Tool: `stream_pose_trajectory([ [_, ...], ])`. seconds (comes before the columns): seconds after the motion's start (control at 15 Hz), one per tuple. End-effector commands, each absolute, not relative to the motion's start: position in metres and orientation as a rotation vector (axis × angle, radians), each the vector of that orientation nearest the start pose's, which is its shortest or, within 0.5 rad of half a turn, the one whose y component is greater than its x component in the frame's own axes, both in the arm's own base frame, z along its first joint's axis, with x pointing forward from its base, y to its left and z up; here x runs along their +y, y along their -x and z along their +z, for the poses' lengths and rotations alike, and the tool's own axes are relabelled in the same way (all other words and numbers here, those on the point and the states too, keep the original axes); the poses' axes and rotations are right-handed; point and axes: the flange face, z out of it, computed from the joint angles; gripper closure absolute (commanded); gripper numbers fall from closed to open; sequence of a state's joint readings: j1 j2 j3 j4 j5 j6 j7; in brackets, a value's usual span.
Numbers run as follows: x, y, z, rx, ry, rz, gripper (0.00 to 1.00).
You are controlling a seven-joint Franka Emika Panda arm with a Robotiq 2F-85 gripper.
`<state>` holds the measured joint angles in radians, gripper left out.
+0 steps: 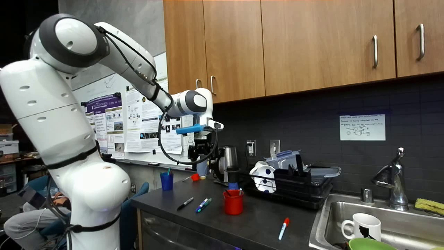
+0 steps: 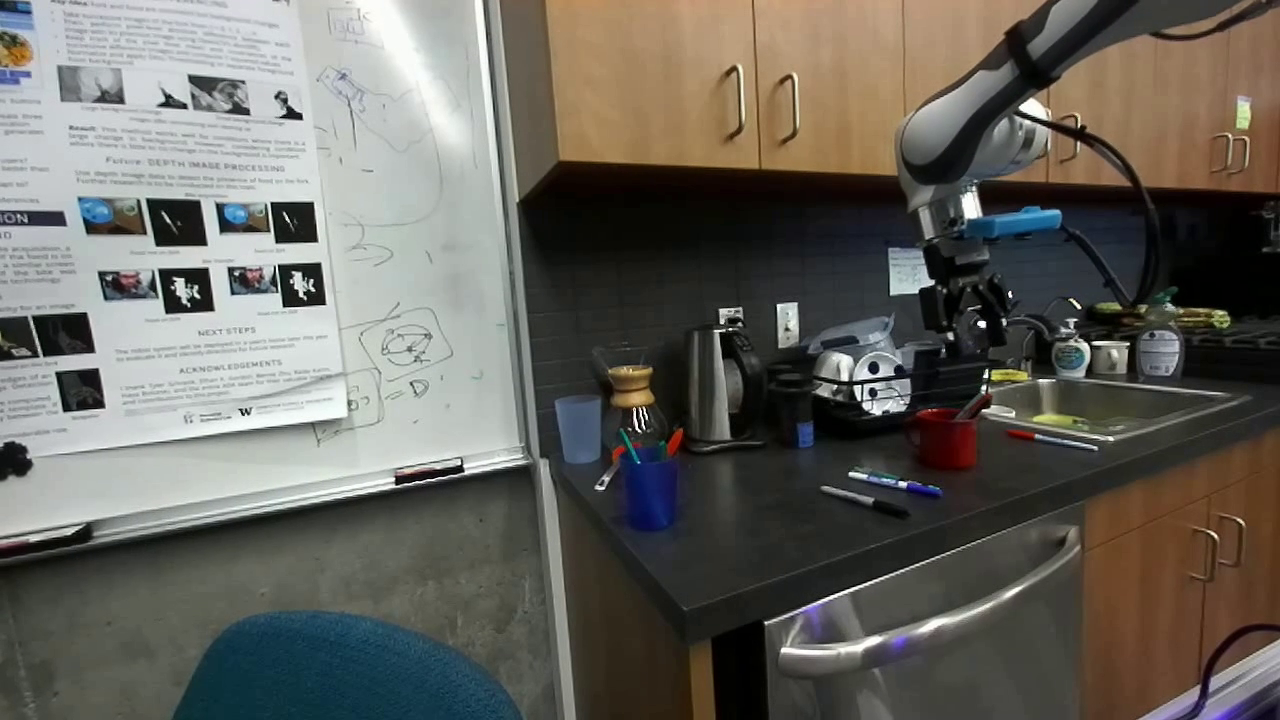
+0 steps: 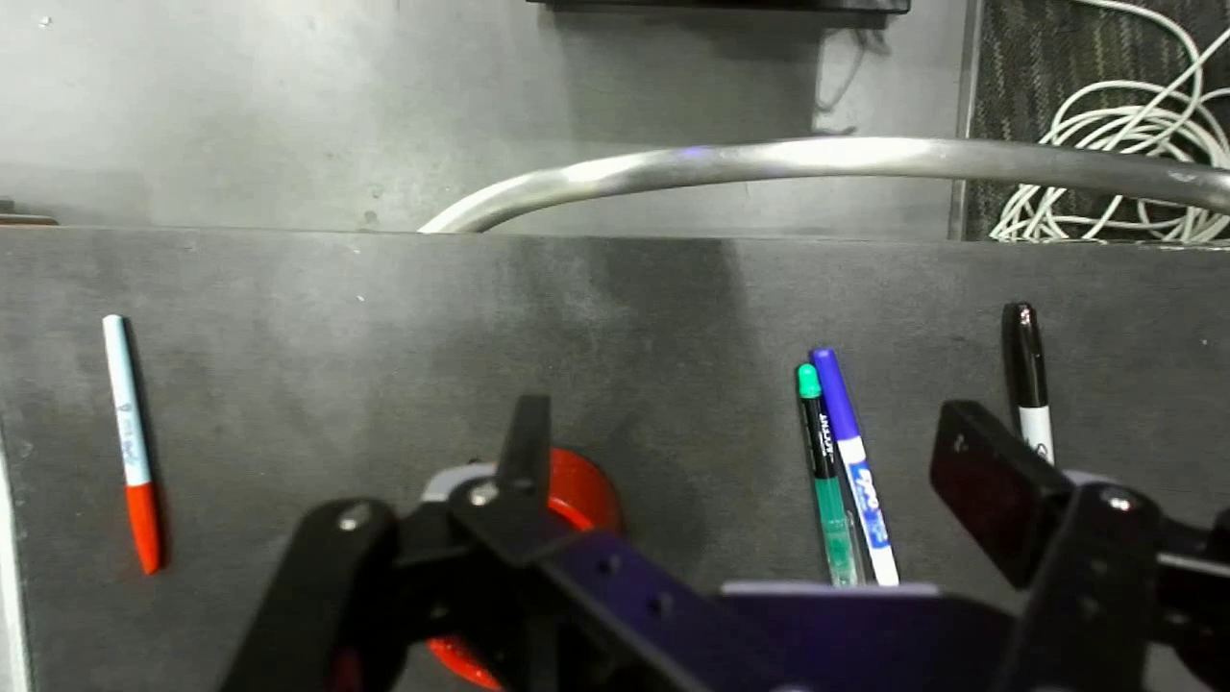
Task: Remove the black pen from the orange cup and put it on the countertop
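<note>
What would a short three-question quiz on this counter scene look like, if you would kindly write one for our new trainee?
1. True or false: the gripper is fully closed.

2. Multiple choice: which of these stands nearest the sink?
A. dark blue cup
B. orange cup
C. light blue cup

3. Counting: in the wrist view, how many pens lie on the countertop?

Key:
1. False; it stands open.
2. B, as both exterior views show.
3. Four.

Blue cup (image 2: 651, 498), kettle (image 2: 706, 388), whiteboard (image 2: 430, 275)
</note>
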<state>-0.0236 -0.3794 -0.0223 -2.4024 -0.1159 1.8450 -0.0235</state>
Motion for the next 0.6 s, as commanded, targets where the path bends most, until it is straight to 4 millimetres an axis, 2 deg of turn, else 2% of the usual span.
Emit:
stream_pose_trajectory([
  [0.0, -0.044, -0.419, 0.425, -0.008, 3.212, 0.326, 0.0],
  [0.53, -0.073, -0.439, 0.387, 0.056, 3.181, 0.384, 0.0],
])
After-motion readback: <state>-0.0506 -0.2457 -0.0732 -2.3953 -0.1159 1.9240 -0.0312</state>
